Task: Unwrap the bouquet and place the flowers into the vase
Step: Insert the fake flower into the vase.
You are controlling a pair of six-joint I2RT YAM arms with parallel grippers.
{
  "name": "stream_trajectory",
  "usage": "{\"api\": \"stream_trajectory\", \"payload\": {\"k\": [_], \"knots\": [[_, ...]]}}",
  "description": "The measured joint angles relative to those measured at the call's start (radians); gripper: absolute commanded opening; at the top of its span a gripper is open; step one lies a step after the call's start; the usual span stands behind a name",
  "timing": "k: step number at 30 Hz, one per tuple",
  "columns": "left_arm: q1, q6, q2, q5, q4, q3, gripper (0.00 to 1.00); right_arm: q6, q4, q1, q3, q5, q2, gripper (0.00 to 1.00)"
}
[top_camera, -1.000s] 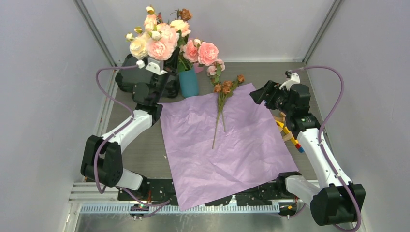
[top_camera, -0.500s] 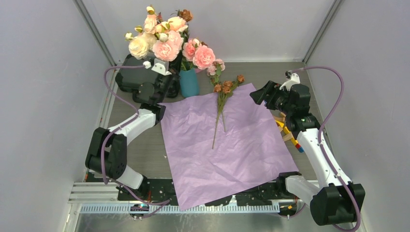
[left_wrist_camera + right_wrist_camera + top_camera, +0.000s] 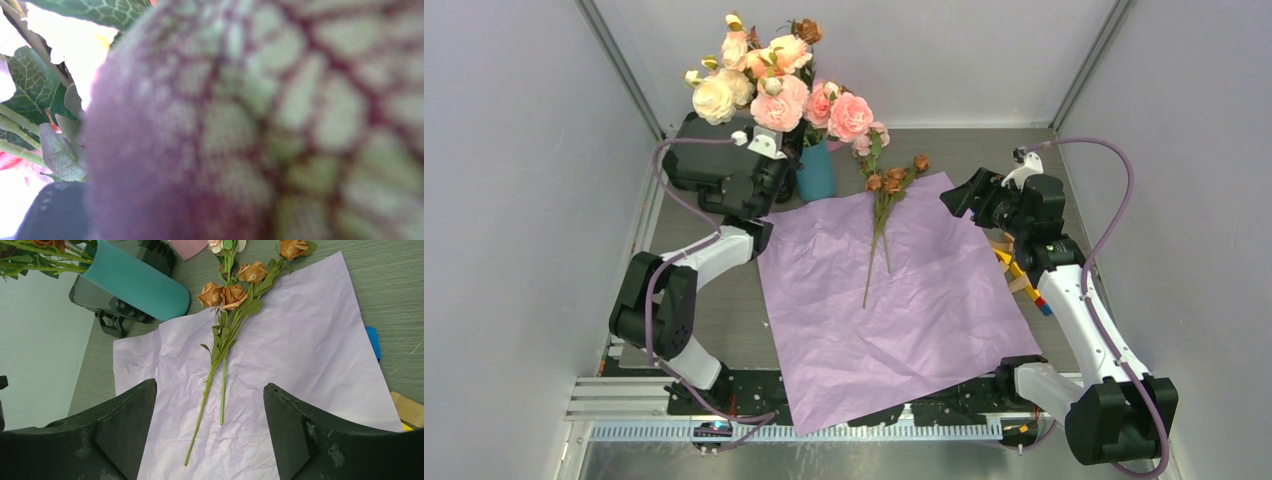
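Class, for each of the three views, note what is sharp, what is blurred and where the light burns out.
Left wrist: a leaf right at the lens fills the frame, out of focus; a patch at upper left burns out white. Right wrist: crisp on the lilac paper, the flowers and the vase. Top external: even light, sharp, faint shadows.
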Motion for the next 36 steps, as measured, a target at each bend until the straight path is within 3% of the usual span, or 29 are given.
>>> {"api": "stream_trajectory", "payload": {"k": [9, 15, 36], "knots": [[-0.011, 0.008, 0.034, -0.033, 0.029, -0.027, 0.0, 0.005, 0.005, -0.001, -0.004, -0.004, 0.0, 0.84], [-0.011, 0.007, 0.042, -0.044, 0.032, -0.036, 0.07, 0.005, 0.006, -0.001, -0.009, -0.008, 0.0, 0.83], [-0.021, 0.004, 0.042, -0.05, -0.033, -0.075, 0.52, 0.006, 0.011, -0.008, -0.011, -0.016, 0.0, 0.83]]}}
